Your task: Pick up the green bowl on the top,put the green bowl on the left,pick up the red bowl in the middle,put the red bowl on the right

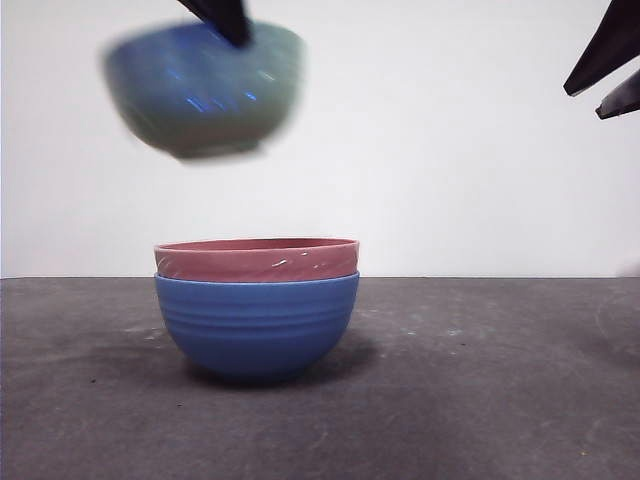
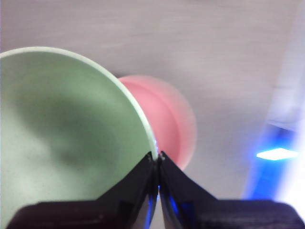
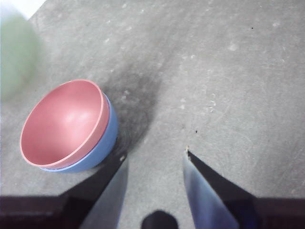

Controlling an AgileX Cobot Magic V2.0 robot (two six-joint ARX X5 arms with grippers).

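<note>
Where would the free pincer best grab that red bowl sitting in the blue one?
Probably by the rim, from above: the red bowl is nested in the blue bowl, so only its rim band is exposed. One jaw inside, one outside, as the left pincer holds the green bowl.

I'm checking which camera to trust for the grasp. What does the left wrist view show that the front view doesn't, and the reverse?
Only the left wrist view shows the left pincer shut on the rim of the round glossy green bowl, and the bowl's inside. Only the front view shows the ridged blue bowl on the grey table, and the green bowl lifted clear above the stack. Both show the green bowl and the round pinkish-red bowl.
</note>
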